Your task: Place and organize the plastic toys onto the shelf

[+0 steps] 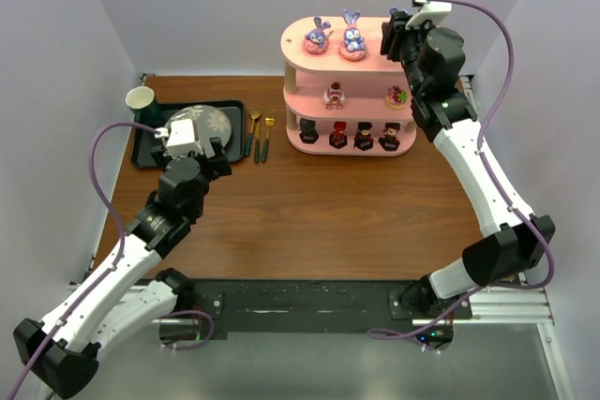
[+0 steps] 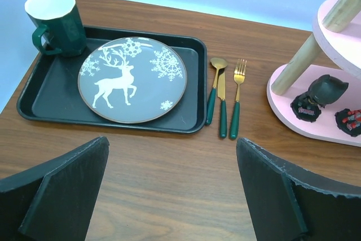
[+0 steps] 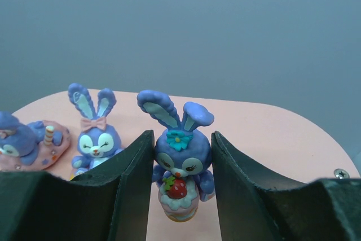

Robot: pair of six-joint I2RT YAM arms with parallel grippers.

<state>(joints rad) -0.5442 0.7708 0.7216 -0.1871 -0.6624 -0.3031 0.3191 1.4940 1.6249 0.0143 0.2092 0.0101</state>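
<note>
In the right wrist view a purple-blue bunny toy (image 3: 181, 165) holding a strawberry cupcake sits between the fingers of my right gripper (image 3: 181, 139), which is shut on its sides over the pale top of the pink shelf (image 3: 271, 134). Whether its base touches the top I cannot tell. Two more bunny toys (image 1: 317, 37) (image 1: 352, 37) stand on the top tier, left of the right gripper (image 1: 389, 39). The middle tier holds two small toys (image 1: 334, 96) (image 1: 397, 96), and the bottom tier four dark toys (image 1: 364, 136). My left gripper (image 2: 172, 145) hangs open and empty over the table.
A black tray (image 1: 141, 152) at the back left carries a deer plate (image 1: 202, 122) and a green mug (image 1: 141, 98). Gold cutlery with green handles (image 1: 261, 133) lies between the tray and the shelf (image 1: 347, 72).
</note>
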